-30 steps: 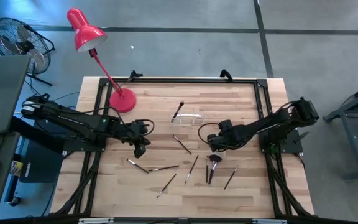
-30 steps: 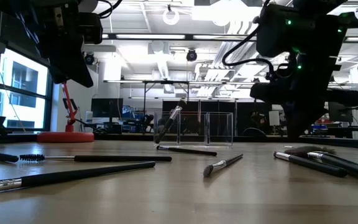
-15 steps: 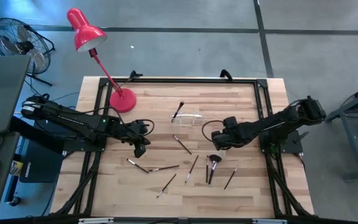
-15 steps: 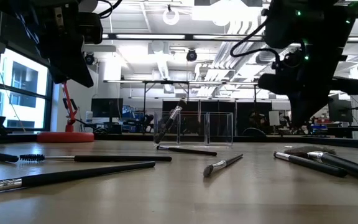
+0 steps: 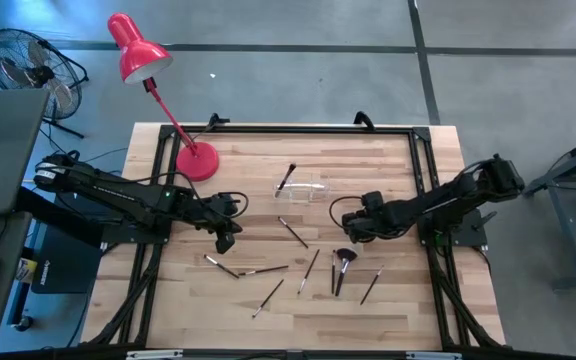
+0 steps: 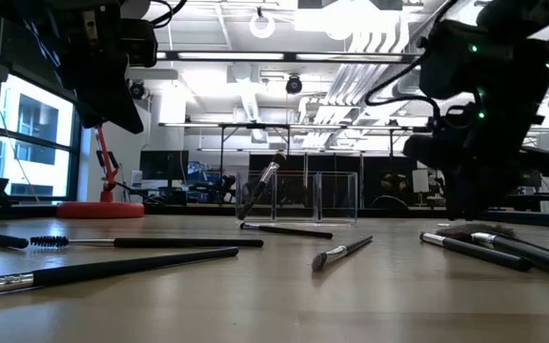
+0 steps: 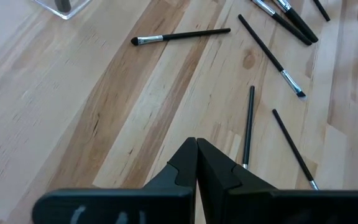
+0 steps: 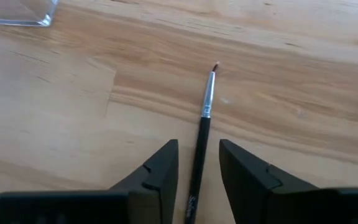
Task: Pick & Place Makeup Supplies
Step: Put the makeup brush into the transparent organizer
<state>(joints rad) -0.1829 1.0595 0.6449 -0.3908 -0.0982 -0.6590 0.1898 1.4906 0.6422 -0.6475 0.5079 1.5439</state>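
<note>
A wooden table (image 5: pixel 268 310) stands on a grey floor, with a red lamp (image 5: pixel 138 50) at its far left corner and a fan (image 5: pixel 28 65) off to the side. A clear holder (image 5: pixel 306 190) sits near the middle of the table, with one brush (image 5: pixel 286 178) leaning at its left end. The other brushes lie loose on the wood nearer the front edge: one (image 5: pixel 293 232) just in front of the holder, a group at front left (image 5: pixel 248 271), and a fluffy-headed brush (image 5: pixel 342 268) among several at front right.

The right gripper (image 8: pixel 197 165) hangs low over the table, right of the holder and just behind the fluffy brush. Its fingers (image 8: pixel 160 171) stand a little apart, straddling a thin liner (image 8: pixel 202 130) that lies flat on the wood between them; they do not squeeze it.

The left gripper (image 7: pixel 196 163) waits over the left part of the table, fingers pressed together and empty, with brushes lying on the wood beyond it.
</note>
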